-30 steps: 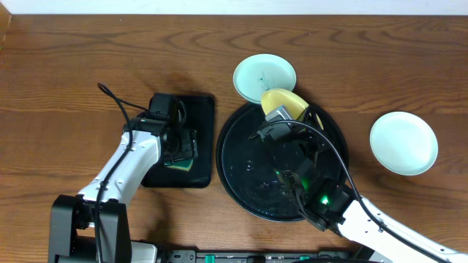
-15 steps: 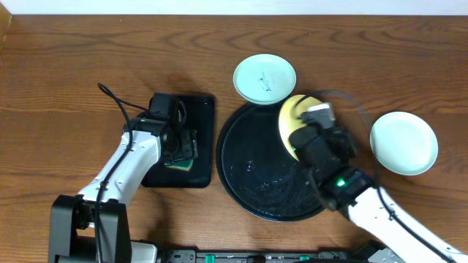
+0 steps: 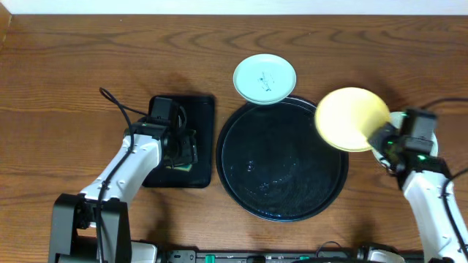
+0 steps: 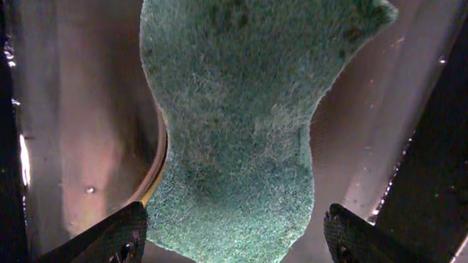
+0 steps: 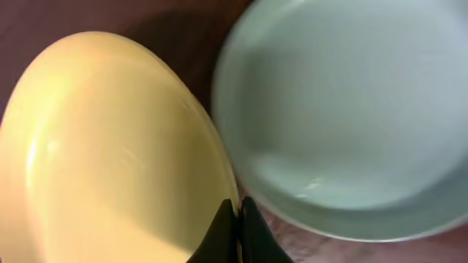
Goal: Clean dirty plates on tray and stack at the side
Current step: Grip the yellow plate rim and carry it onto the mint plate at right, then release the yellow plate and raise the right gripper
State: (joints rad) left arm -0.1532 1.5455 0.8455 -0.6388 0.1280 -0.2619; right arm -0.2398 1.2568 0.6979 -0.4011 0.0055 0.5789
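Level the pale yellow plate (image 3: 351,118), pinched by its rim in the right jaws near the tabletop's right edge, and centre over the mint plate (image 5: 351,109) before lowering, leaving left jaws wide over the sponge (image 4: 234,124).

The surface (image 3: 73,73) is brown wood with a visible grain and a dull sheen. The round tray (image 3: 281,175) is glossy black, flecked with bright glints. The yellow plate (image 5: 110,146) and the mint plate (image 5: 351,109) beside it look smooth and glazed. The green scouring pad (image 4: 241,124) is rough and fibrous.
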